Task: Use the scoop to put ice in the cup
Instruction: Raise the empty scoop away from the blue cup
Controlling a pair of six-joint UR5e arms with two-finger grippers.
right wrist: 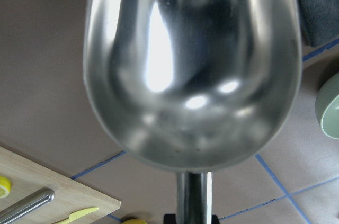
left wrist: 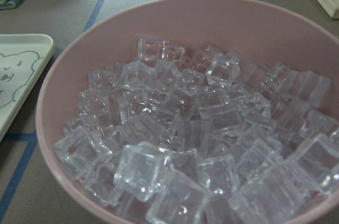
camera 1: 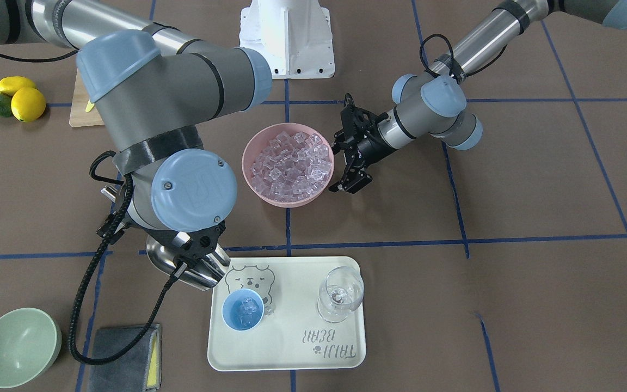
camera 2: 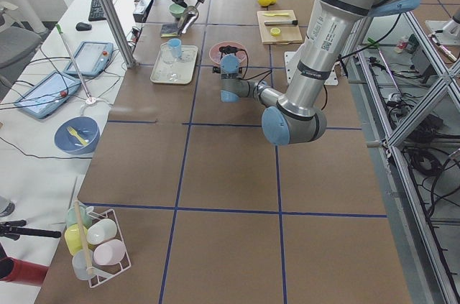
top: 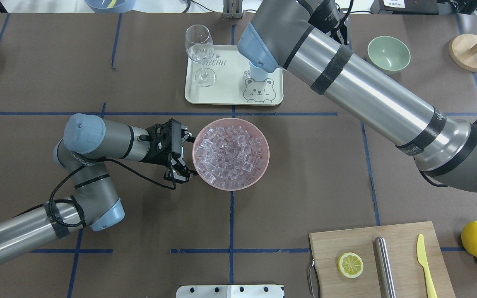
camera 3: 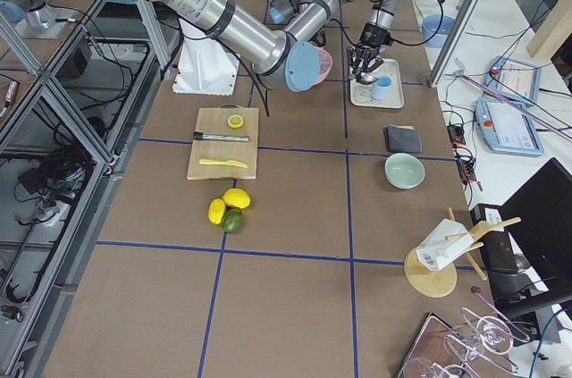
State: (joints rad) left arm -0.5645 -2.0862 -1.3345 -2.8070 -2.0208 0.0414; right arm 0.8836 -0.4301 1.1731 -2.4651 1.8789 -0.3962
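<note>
We see the right gripper (camera 1: 196, 256) clamping the empty scoop (camera 1: 180, 269) near the cup (camera 1: 229, 318) (ice (camera 1: 248, 309) inside), left gripper (camera 1: 340, 167) splayed by the pink bowl (camera 1: 286, 200); likely next: 1 refill.

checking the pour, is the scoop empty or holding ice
Empty. The right wrist view shows the scoop trough as bare shiny steel, no cubes in it.

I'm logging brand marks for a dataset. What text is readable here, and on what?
"TAIJI BEAR": on the tray, upside down in the front view.
"UR": embossed on the right arm's joint cap.
Left arm's sticker, side view: too small to read.
</note>
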